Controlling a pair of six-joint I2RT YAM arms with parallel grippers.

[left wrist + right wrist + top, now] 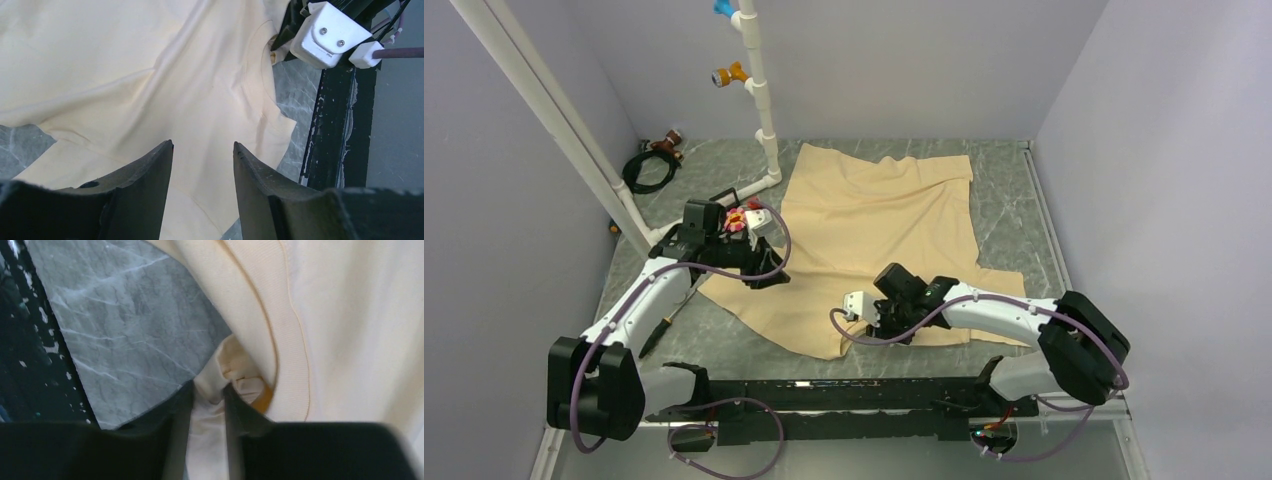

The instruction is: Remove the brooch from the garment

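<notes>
The beige garment [884, 225] lies spread and creased on the grey marble table, its round neckline at the near edge. My right gripper [886, 325] is closing on a bunched fold of cloth just beside the ribbed neckline [287, 355]; the cloth fills the gap between its fingers [209, 390]. My left gripper [764, 280] is open and empty, hovering over the garment's left part [202, 145]. The garment fills the left wrist view [150, 75]. The brooch shows in none of the views. A small red and pink piece sits at the left wrist [739, 218]; I cannot tell what it is.
A white pipe stand [759, 90] with blue and orange pegs rises at the back. A slanted white pipe [554, 120] and a black cable coil [649, 165] are at the back left. A dark pen-like tool [656, 335] lies left of the garment. A black rail [844, 395] runs along the near edge.
</notes>
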